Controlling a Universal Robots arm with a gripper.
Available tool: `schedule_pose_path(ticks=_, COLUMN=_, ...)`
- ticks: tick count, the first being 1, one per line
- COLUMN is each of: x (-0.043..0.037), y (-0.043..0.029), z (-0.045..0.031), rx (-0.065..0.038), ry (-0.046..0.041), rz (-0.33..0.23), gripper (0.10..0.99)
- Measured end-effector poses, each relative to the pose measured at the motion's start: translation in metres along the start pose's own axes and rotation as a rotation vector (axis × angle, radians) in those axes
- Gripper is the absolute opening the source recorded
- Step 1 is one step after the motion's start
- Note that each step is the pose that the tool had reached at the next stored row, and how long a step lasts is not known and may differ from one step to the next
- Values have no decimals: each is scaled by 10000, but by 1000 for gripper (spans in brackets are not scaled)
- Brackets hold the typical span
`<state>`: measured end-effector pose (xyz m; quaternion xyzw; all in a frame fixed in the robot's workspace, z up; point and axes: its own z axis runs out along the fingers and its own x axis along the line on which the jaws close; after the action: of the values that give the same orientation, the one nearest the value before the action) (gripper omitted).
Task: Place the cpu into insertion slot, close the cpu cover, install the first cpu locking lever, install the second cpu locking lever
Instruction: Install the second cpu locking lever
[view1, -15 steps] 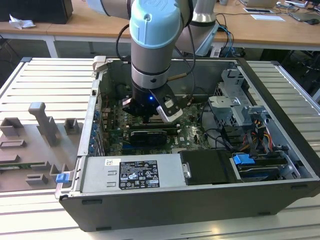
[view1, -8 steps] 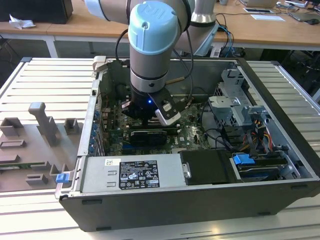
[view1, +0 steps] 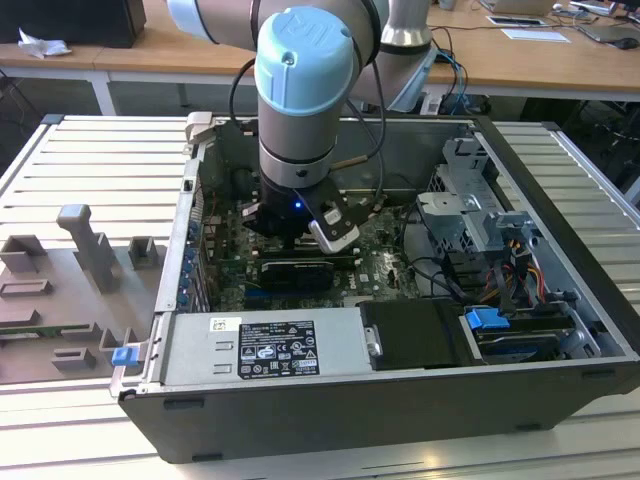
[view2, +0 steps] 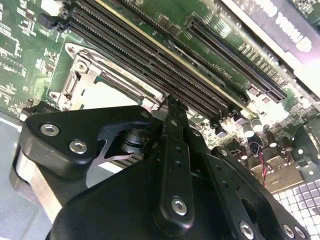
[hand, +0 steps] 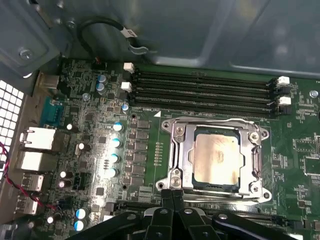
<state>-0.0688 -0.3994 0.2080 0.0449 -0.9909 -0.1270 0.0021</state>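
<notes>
In the first wrist view the cpu (hand: 216, 159), with its silvery-grey top, lies flat in the insertion slot (hand: 193, 181). The silvery cpu cover (hand: 179, 150) lies down around it, and the chip shows through its window. A thin metal lever (hand: 215, 121) runs along the socket's edge beside the memory slots. My gripper (hand: 172, 192) is shut, fingers together, with its tips at the socket's edge opposite that lever. The second wrist view shows the same shut gripper (view2: 169, 102) next to the cpu (view2: 107, 92) and cover (view2: 80, 75). In the exterior view the arm's wrist (view1: 300, 150) reaches down into the open computer case.
Long black memory slots (hand: 205, 90) run beside the socket, and capacitors (hand: 116, 142) stand on its other side. The case holds a power supply (view1: 265, 345), a black card (view1: 295, 272) and a drive cage (view1: 470, 200). Grey fixtures (view1: 70, 290) lie at the exterior view's left.
</notes>
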Motion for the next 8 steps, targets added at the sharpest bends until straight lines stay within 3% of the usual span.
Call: schedule_pose_path(ticks=8, x=25, y=-14, z=66, rx=-175, ry=-36, rz=-17, gripper=106)
